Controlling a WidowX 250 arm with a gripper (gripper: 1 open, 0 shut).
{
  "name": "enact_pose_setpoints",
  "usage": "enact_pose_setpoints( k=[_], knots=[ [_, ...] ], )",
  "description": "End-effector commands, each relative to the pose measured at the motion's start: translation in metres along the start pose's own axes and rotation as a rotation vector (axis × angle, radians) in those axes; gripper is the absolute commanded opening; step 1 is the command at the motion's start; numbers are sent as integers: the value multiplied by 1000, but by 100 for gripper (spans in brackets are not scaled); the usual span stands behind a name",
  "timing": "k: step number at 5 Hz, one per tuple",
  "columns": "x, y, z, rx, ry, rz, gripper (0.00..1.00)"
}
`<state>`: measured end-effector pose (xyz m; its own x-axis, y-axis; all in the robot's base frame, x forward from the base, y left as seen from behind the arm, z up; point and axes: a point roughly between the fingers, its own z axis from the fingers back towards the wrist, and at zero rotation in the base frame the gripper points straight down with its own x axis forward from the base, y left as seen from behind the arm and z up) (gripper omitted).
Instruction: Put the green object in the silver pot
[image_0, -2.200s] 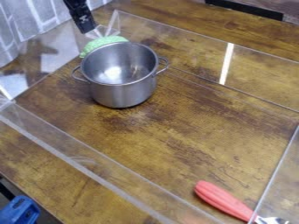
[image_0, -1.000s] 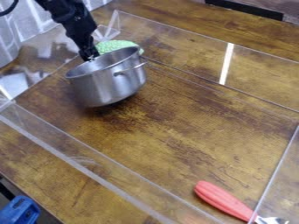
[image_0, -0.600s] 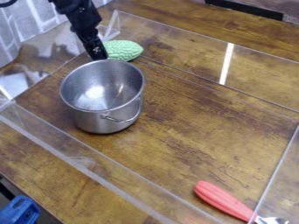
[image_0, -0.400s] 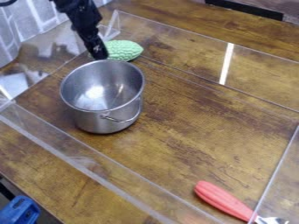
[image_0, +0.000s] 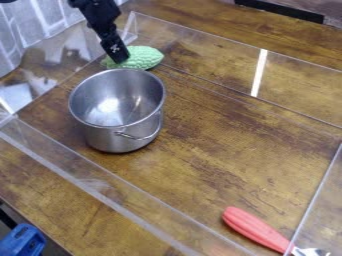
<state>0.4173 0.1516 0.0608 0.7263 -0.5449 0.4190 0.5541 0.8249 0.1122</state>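
Note:
The green object (image_0: 144, 57) is a small light-green oval lump lying on the wooden table at the back left, just behind the pot. The silver pot (image_0: 118, 108) stands upright and empty, with a loop handle showing on its front right side. My gripper (image_0: 114, 51) is a black arm coming down from the top left. Its tip hovers right beside the green object's left end, above the pot's far rim. Its fingers look pressed together, with nothing between them.
A red-orange elongated object (image_0: 254, 229) lies near the front right corner. Clear plastic walls (image_0: 94, 190) box in the wooden table (image_0: 227, 140). A blue thing (image_0: 16, 243) sits outside at the bottom left.
The pot was pushed and tilted, slid toward the front left, and now stands upright clear of the green object. My gripper has since lifted a little and moved right, toward the green object.

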Motion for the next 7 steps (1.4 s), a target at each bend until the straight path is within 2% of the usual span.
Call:
enact_pose_setpoints(
  k=[1,2,3,5,7],
  knots=[
    [16,-6,-7,10,-42,-22,100],
    [18,-7,-13,20,-46,19,100],
    [23,-6,-7,29,-31,57,0],
    [18,-19,-1,4,-10,53,0],
    [20,-9,25,-52,2,-5,0]
  ],
)
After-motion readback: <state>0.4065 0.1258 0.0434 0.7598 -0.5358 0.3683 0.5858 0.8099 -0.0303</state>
